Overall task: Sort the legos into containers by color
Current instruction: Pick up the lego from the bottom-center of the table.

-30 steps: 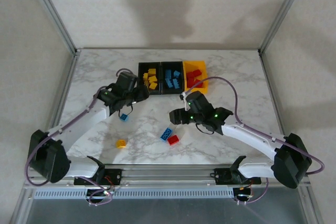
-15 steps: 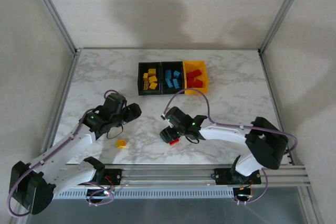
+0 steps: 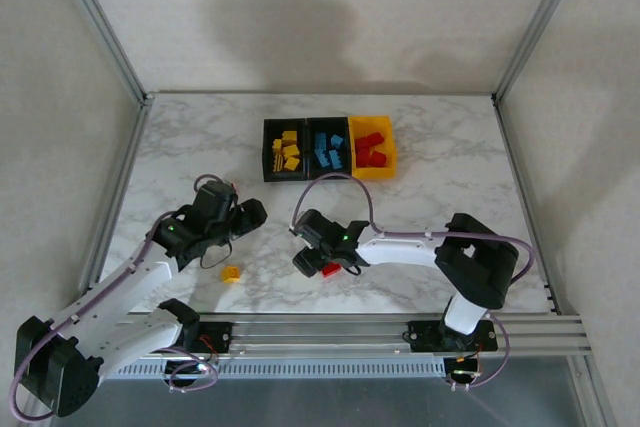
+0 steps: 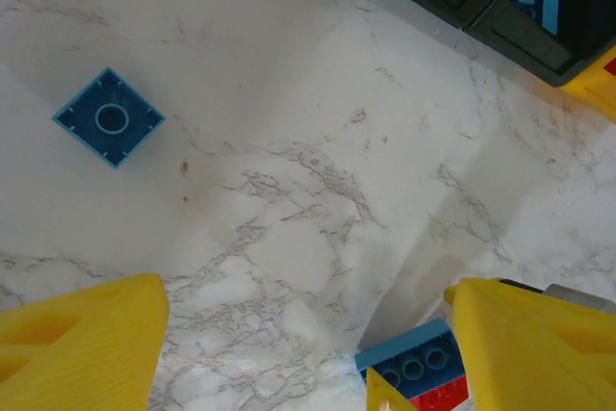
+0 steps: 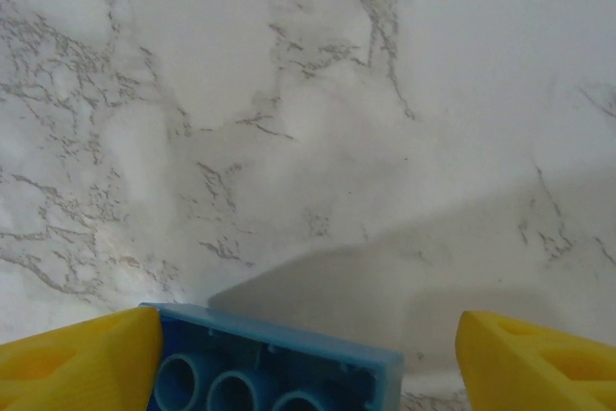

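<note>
Three containers (image 3: pixel 266 152), two blue legos (image 4: pixel 108 119) (image 4: pixel 412 363), one red (image 3: pixel 330 269), one yellow (image 3: pixel 231 273) loose, left gripper (image 4: pixel 303 334) and right gripper (image 5: pixel 308 320) gaping

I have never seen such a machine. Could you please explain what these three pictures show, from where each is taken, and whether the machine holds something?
These are two robot arms bolted at the near edge of a marble table. One picture looks down from above; the other two come from a camera on each wrist, so the yellow wedges there are gripper fingers. At the far side stand three joined bins holding yellow, blue and red legos. Loose on the table lie a yellow lego, a red lego and a square blue lego. The left gripper is open and empty. The right gripper stands open around another blue lego, not pinching it.
</note>
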You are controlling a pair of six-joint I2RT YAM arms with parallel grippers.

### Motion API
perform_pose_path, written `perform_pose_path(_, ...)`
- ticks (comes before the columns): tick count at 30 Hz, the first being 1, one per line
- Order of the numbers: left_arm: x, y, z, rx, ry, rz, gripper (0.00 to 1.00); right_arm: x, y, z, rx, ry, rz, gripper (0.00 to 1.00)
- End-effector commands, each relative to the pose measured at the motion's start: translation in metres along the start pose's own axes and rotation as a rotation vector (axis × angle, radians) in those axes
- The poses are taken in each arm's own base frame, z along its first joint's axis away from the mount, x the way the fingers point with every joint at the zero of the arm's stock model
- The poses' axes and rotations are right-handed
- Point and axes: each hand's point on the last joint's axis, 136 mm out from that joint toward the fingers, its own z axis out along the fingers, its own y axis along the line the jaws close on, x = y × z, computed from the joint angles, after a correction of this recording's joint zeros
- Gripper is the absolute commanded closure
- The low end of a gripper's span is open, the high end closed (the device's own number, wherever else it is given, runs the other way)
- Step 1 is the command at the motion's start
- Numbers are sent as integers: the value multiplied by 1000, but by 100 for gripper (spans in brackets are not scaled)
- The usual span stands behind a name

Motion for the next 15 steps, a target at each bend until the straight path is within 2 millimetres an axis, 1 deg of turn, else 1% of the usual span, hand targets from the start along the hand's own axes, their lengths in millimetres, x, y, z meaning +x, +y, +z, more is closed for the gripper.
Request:
perform_pose_path(1,4,12,-1,-37,5,-18,22,12,0,8,26,56,-34,20)
perform_pose_path(5,3,14,0,-41,1,-22,23,14,4,10,23,55,-30,21)
perform_pose_path(8,3,15,1,-44,1,-24,23,13,6,13,25,51,-26,26)
perform_pose_path(10,4,15,3,-47,5,-24,23,7,8,14,25,36,-21,32)
perform_pose_path(13,4,16,4,-48,7,-24,23,-4,11,12,14,5,-15,33)
perform_pose_path(15,4,16,4,-49,6,-27,23,-11,13,11,7,-7,-12,32)
